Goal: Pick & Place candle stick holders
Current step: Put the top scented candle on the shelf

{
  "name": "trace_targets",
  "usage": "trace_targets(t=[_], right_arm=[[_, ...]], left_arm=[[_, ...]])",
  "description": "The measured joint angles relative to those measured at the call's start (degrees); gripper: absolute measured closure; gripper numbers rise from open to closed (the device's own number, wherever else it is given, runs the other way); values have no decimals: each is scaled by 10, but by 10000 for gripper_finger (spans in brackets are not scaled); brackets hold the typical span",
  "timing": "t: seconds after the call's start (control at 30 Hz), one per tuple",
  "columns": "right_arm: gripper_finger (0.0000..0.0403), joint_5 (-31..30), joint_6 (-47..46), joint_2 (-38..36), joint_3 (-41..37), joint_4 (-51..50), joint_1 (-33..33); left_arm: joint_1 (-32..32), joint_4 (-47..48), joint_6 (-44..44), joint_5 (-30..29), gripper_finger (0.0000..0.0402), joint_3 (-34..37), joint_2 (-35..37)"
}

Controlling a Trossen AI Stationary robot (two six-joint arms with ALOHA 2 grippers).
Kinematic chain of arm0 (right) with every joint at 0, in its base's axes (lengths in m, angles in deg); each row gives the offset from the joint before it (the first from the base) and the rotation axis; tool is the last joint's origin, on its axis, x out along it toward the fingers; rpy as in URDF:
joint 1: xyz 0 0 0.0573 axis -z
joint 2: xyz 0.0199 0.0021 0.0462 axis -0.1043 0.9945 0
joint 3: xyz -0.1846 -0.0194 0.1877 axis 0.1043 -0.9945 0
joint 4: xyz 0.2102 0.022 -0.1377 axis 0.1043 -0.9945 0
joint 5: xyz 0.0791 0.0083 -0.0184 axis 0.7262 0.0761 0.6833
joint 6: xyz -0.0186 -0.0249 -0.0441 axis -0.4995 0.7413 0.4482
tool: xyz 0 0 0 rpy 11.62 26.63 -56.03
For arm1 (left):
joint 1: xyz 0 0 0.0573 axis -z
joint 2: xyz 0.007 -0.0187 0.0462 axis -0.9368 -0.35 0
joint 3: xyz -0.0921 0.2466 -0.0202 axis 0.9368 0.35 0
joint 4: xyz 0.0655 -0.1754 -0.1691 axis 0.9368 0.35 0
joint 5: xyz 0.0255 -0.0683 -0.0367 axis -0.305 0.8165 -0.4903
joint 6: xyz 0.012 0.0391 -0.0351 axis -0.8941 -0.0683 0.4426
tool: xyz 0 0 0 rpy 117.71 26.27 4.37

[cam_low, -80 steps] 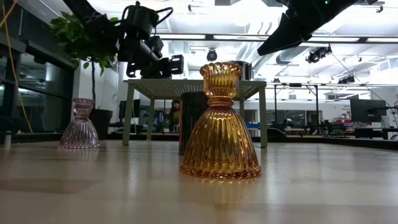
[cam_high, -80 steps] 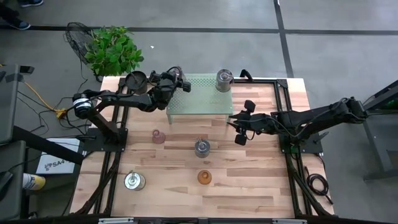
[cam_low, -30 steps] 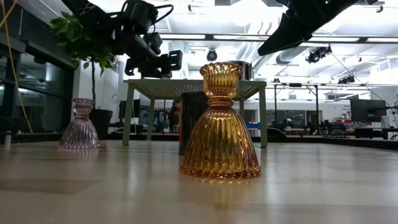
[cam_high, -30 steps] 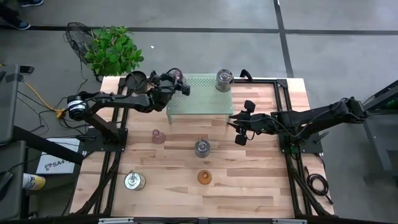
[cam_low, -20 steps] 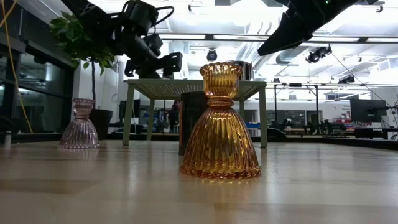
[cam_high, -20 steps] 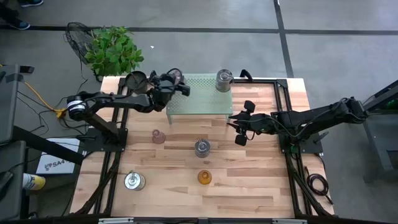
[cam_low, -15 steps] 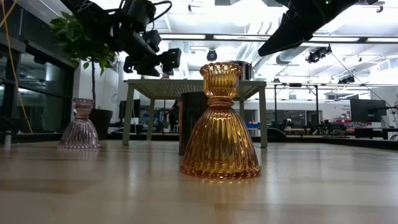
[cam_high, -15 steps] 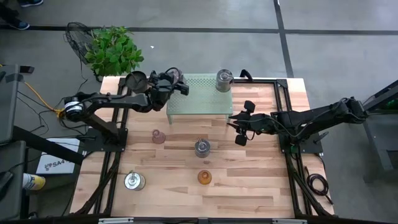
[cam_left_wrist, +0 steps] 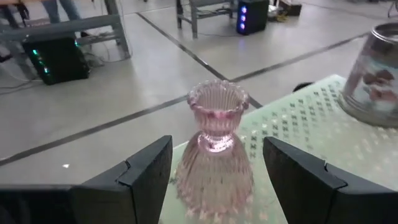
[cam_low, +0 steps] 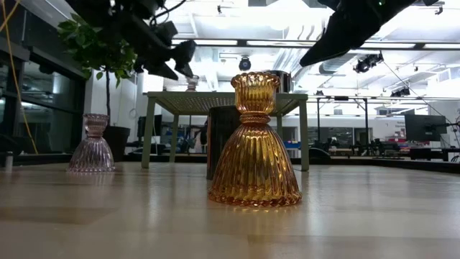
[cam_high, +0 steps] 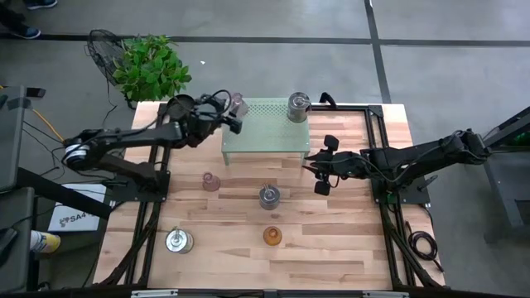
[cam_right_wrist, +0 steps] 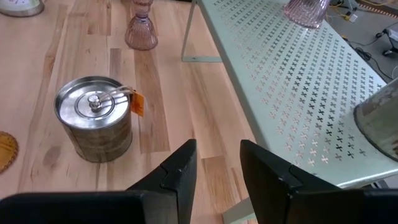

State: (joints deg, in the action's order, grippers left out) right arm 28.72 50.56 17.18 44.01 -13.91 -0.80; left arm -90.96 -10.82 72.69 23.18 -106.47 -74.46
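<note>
A pale pink glass candle stick holder (cam_left_wrist: 214, 155) stands upright on its base at the far left corner of the green perforated shelf (cam_high: 265, 132). My left gripper (cam_high: 229, 118) is open just left of it, a finger on either side, touching nothing. A silvery holder (cam_high: 298, 106) stands at the shelf's far right. On the table stand another pink holder (cam_high: 212, 181), a silvery holder (cam_high: 269, 196), the amber holder (cam_low: 254, 144) and a third silvery one (cam_high: 178, 240). My right gripper (cam_high: 319, 170) hangs open and empty right of the shelf.
A black round pot (cam_high: 180, 108) sits at the far left corner behind my left arm, with a potted plant (cam_high: 149, 66) on the floor beyond it. The shelf stands on thin legs (cam_low: 149, 133). Bare wood lies along the near edge (cam_high: 331, 265).
My left gripper has opened and let go of the pink holder on the shelf. It is still right by the holder. The holder stays upright where it was set down.
</note>
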Motion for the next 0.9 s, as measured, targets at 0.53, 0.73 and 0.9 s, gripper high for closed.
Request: trace_targets(t=[0.53, 0.73, 0.9], right_arm=[[284, 4, 2, 0, 0, -1, 0], [284, 4, 2, 0, 0, -1, 0], [284, 4, 2, 0, 0, -1, 0]], left_arm=[[153, 136, -72, 94, 153, 0, 99], [171, 158, -13, 162, 153, -1, 90], [171, 160, -4, 217, 153, -1, 64]])
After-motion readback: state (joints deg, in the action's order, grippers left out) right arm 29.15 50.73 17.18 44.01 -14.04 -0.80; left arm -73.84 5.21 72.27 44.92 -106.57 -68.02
